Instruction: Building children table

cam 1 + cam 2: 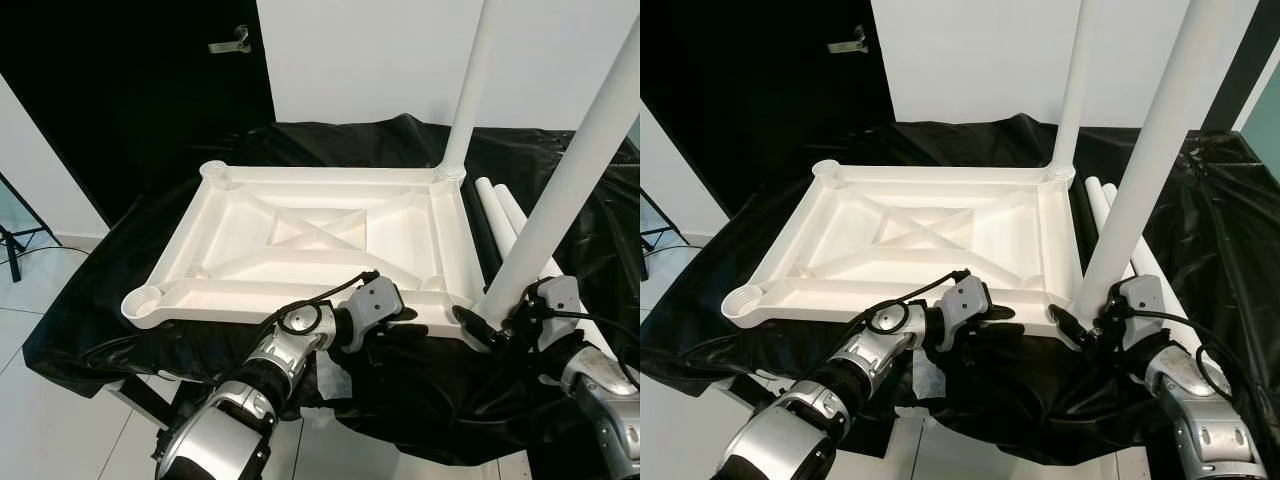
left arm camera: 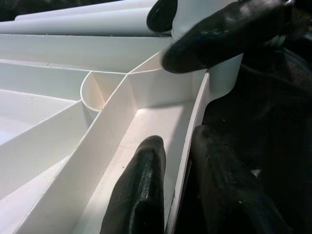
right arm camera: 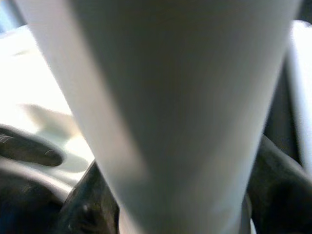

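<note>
Right claw (image 1: pixel 490 322) grips smooth white tube (image 1: pixel 570 170).

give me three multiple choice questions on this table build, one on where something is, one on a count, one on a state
1. Where do the spare legs lie?
A. On the black sheet to the right of the tabletop
B. Inside the tabletop frame
C. On the floor by the door

2. How many legs stand upright in corner sockets of the tabletop?
A. None
B. Two
C. Four

3. What is the right gripper doing?
A. Hanging idle
B. Holding a cloth
C. Gripping the near leg at its base

Answers:
1. A, the loose white tubes rest on the sheet beside the right edge.
2. B, the far right leg and the near one stand; the two left sockets are open.
3. C, its fingers close round the tube by the socket, while the left gripper clamps the tabletop's near rim.
</note>
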`<state>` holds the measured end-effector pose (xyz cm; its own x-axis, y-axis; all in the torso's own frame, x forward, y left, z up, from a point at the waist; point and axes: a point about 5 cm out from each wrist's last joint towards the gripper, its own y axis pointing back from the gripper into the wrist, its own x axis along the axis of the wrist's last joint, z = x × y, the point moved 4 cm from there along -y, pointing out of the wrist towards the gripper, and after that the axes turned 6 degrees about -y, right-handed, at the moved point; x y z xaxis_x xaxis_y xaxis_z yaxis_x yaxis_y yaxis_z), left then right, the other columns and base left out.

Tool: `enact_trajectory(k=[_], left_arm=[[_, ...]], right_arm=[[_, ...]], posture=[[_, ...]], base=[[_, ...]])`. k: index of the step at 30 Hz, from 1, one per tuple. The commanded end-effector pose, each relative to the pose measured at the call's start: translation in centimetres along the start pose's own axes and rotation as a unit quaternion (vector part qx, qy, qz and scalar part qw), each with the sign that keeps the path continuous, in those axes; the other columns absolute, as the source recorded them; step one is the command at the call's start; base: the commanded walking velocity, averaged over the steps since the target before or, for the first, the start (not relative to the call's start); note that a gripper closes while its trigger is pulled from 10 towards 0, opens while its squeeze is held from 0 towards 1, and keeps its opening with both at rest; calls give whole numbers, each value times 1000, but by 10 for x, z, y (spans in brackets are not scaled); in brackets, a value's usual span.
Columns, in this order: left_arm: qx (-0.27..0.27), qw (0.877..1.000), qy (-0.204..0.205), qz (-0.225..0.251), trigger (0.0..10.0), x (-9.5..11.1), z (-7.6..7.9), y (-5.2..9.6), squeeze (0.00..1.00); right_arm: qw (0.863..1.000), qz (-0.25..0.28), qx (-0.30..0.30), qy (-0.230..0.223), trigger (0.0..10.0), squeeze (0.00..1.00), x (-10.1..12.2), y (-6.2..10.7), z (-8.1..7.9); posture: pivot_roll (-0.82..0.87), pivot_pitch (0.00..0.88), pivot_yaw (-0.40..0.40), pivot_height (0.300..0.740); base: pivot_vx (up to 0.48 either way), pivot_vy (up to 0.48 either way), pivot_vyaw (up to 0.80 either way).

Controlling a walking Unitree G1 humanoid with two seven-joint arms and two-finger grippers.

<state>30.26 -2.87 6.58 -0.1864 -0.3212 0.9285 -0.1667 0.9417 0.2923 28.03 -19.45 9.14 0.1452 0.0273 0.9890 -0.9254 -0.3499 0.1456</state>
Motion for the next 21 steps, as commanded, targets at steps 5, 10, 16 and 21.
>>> enact_trajectory(k=[5,10,16,21], left_arm=[[-56,993,65,-82,10000,-46,37,2,0],[-56,993,65,-84,10000,-47,36,3,0],[-59,993,64,-81,10000,-45,38,1,0],[-59,993,64,-80,10000,-45,38,0,0]], right_arm=[[990,5,-133,-41,0,0,-33,-6,-25],[963,29,-258,-77,0,0,-34,2,-6],[943,49,-316,-87,0,0,-26,2,8],[944,51,-315,-85,0,0,-24,0,9]], posture=[[-137,0,41,740],[-140,0,42,740],[-140,0,42,740],[-136,0,38,740]], base=[[0,0,0],[0,0,0],[0,0,0],[0,0,0]])
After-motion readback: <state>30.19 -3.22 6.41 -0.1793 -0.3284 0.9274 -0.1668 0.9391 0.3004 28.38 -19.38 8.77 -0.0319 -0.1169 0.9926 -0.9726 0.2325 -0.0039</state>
